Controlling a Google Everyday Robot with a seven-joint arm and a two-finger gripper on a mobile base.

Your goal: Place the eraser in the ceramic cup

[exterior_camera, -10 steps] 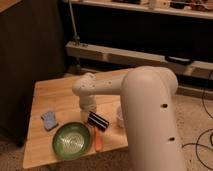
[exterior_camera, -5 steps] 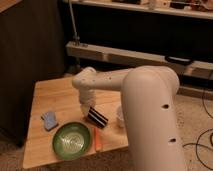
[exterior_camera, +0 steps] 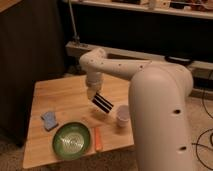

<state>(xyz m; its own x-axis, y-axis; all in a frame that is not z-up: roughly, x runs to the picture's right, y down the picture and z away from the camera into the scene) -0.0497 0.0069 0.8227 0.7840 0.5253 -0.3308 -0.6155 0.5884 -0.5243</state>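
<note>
The eraser (exterior_camera: 103, 103), a black block with pale stripes, hangs tilted just above the wooden table (exterior_camera: 55, 95). My gripper (exterior_camera: 95, 97) reaches down from the white arm and is shut on the eraser's upper left end. The ceramic cup (exterior_camera: 122, 114), small and white, stands upright on the table just right of the eraser and slightly lower in the camera view. A small gap separates the eraser's lower end from the cup's rim.
A green round plate (exterior_camera: 72, 140) lies near the table's front edge. An orange stick (exterior_camera: 98, 138) rests right beside it. A small blue sponge (exterior_camera: 49, 120) sits at the front left. The robot's large white body (exterior_camera: 162, 120) fills the right side.
The gripper closed on the eraser and lifted it off the table, up and slightly right toward the cup. The cup, plate, sponge and stick stayed put.
</note>
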